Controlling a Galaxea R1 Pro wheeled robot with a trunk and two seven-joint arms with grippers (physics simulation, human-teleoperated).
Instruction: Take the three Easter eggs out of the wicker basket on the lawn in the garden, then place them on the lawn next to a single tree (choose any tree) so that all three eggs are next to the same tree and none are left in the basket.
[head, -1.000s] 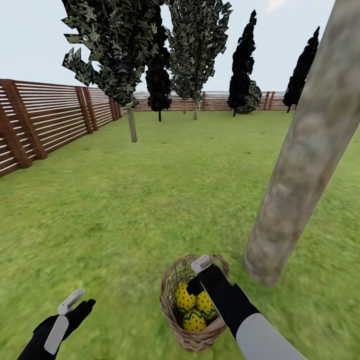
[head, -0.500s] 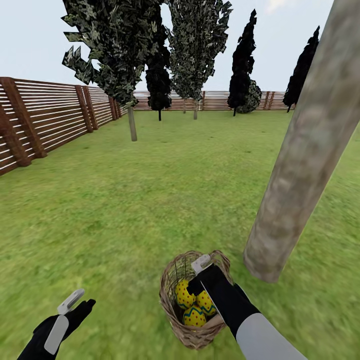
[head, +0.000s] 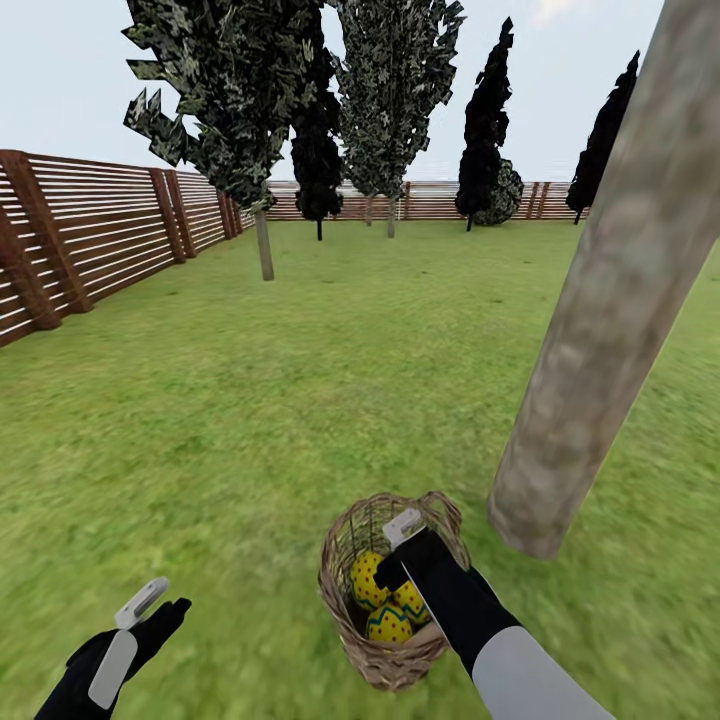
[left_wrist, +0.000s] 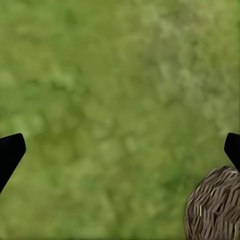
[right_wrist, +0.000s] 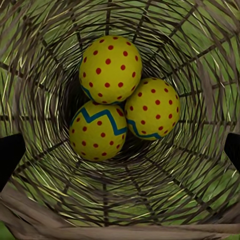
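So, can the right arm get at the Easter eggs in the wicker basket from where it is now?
Probably yes. The right gripper hangs over the wicker basket mouth, jaws apart, looking straight down at the three Easter eggs, with nothing covering them; only the narrow basket walls may crowd it.

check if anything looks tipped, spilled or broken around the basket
Nothing stands out. The basket stands upright on the lawn beside the tree, weave intact, with all three eggs nestled inside. The right gripper sits at its rim, fingers apart.

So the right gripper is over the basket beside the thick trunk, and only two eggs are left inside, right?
Not quite: three eggs are left in the basket, as the right wrist view shows. The right gripper is over it, beside the thick trunk.
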